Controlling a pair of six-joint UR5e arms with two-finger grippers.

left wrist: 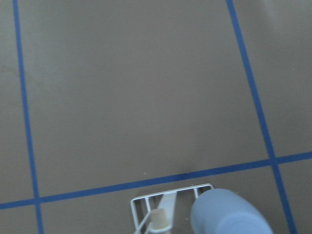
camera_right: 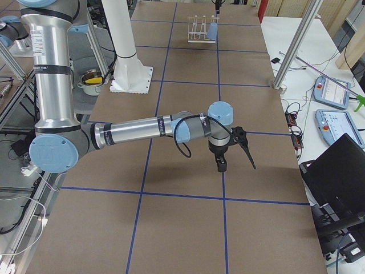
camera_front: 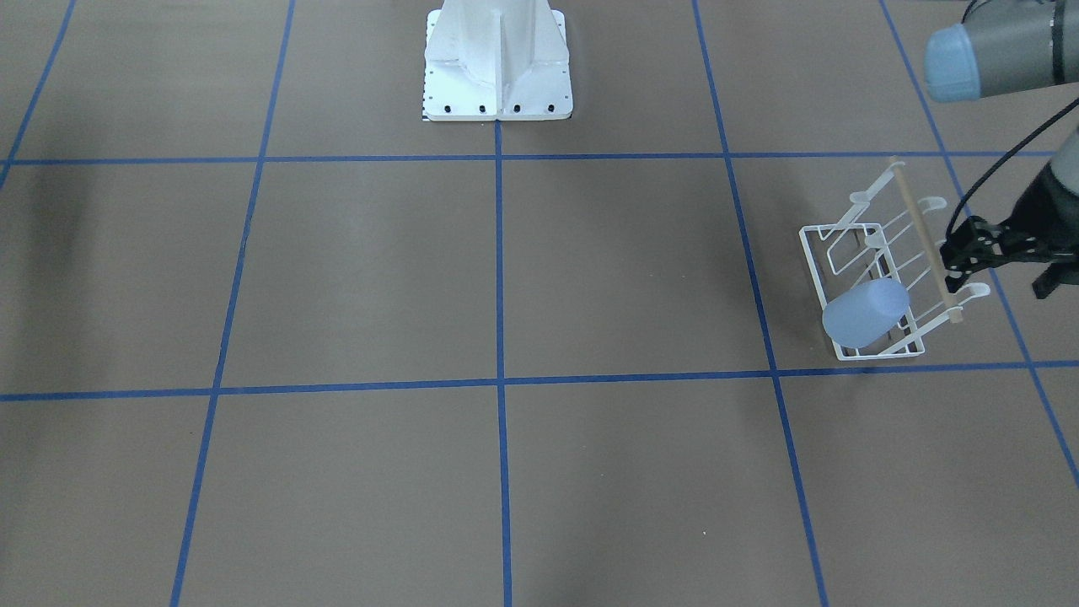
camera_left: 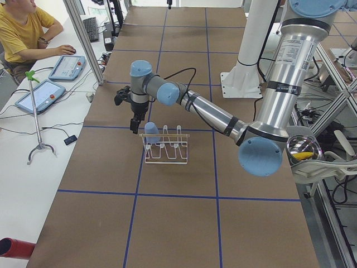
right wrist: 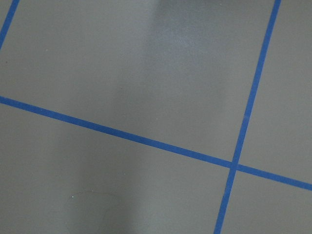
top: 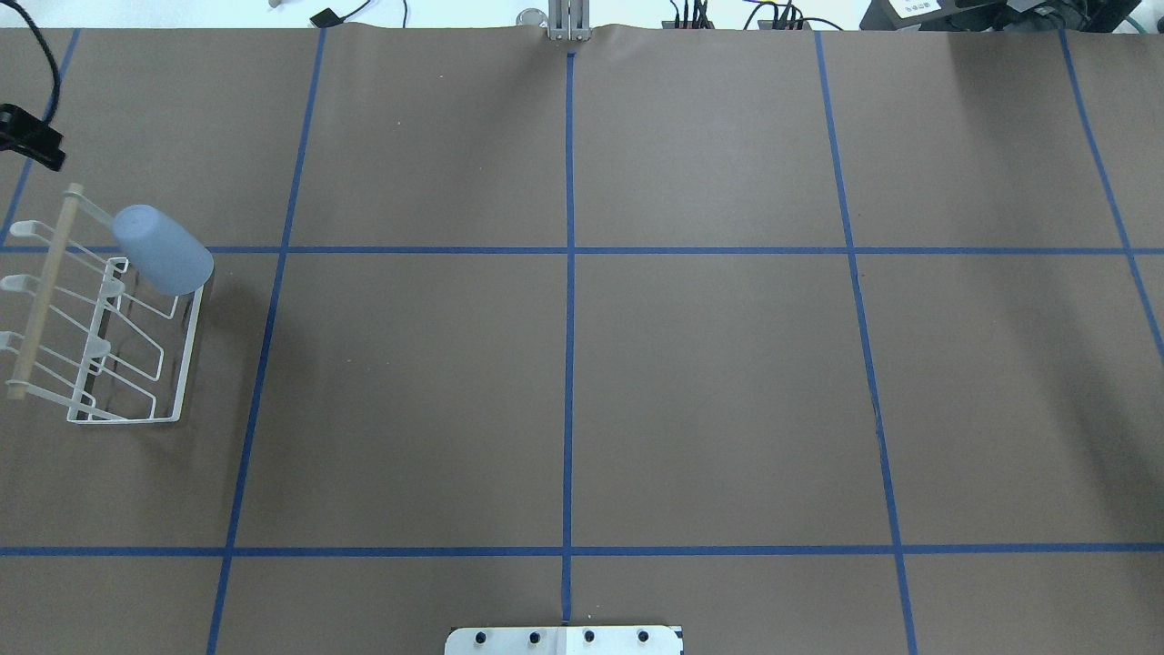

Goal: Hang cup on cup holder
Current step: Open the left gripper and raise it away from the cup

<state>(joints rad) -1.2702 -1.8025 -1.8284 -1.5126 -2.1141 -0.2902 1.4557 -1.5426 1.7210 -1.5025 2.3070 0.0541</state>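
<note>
The light blue cup [camera_front: 864,314] hangs upside down and tilted on an end prong of the white wire cup holder [camera_front: 813,265], near the table's left edge in the overhead view [top: 164,250]. The holder's wooden rod [top: 41,291] runs along its outer side. My left gripper [camera_front: 957,257] hovers just beyond the rod, apart from the cup, open and empty. The left wrist view shows the cup's base [left wrist: 226,214] and a corner of the holder [left wrist: 157,217]. My right gripper [camera_right: 228,162] shows only in the exterior right view, over bare table far from the holder; it is open.
The table is brown paper with a blue tape grid [top: 569,250]. The robot's white base [camera_front: 497,63] stands at the middle of the near edge. A person sits at a side desk with tablets [camera_left: 64,67] beyond the table's far edge.
</note>
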